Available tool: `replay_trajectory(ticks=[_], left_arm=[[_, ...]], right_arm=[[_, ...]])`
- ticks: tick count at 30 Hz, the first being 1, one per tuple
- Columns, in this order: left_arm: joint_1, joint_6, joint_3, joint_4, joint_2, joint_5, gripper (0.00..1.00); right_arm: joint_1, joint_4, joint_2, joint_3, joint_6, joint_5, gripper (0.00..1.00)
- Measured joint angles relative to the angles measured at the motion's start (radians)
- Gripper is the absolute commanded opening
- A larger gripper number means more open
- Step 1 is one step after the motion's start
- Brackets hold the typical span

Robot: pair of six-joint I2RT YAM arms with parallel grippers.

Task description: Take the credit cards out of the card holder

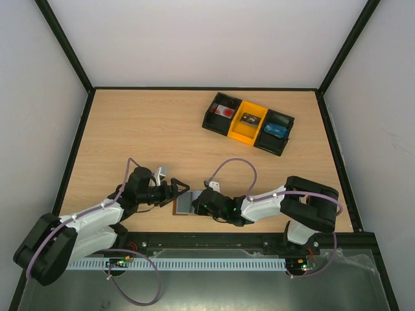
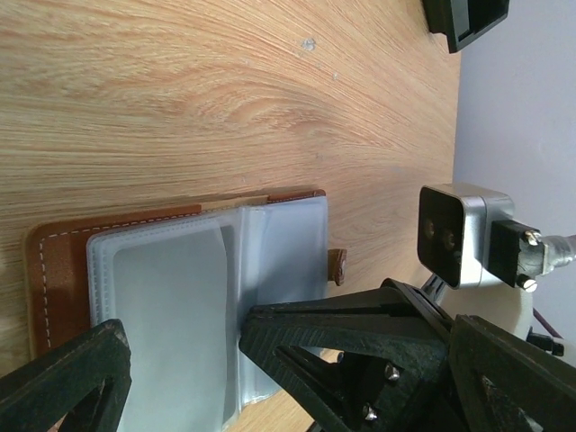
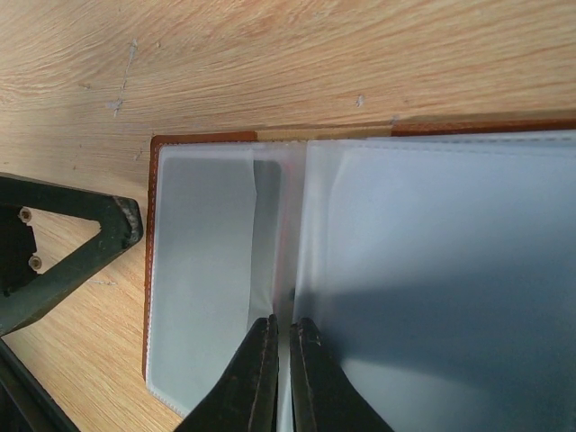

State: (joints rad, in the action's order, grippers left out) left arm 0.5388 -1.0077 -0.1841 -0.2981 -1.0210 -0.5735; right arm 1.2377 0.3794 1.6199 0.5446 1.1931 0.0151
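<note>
Card holder lies open and flat on the counter, close to the near edge and a little left of its middle, between the two arms. Brown cover faces down and clear sleeves face up. Snap tab sticks out past the cover's edge.

Credit cards: grey-blue rectangles visible through the sleeves on both halves, none out of the holder.

Left gripper: jaws spread wide and gripping nothing. They straddle one side of the holder, with one finger by the brown cover and the other over the sleeve corner. Cannot tell whether either finger touches the holder.

Right gripper: comes in from the opposite side. Jaws are pressed together at the centre seam where the sleeve leaves meet, pinching a thin edge of clear plastic between the tips. The right wrist view shows only a sliver of pale plastic in the gap.

The two grippers are near each other over the holder but apart.

Black-and-yellow tray of bins sits well apart, toward the far right corner of the counter.
</note>
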Motion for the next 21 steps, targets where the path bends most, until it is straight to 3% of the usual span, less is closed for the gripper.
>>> replay_trajectory(ticks=[21], left_arm=[[0.002, 0.036, 0.003, -0.025, -0.057, 0.002, 0.97]], right_arm=[[0.0, 0.0, 0.003, 0.0, 0.0, 0.0, 0.06]])
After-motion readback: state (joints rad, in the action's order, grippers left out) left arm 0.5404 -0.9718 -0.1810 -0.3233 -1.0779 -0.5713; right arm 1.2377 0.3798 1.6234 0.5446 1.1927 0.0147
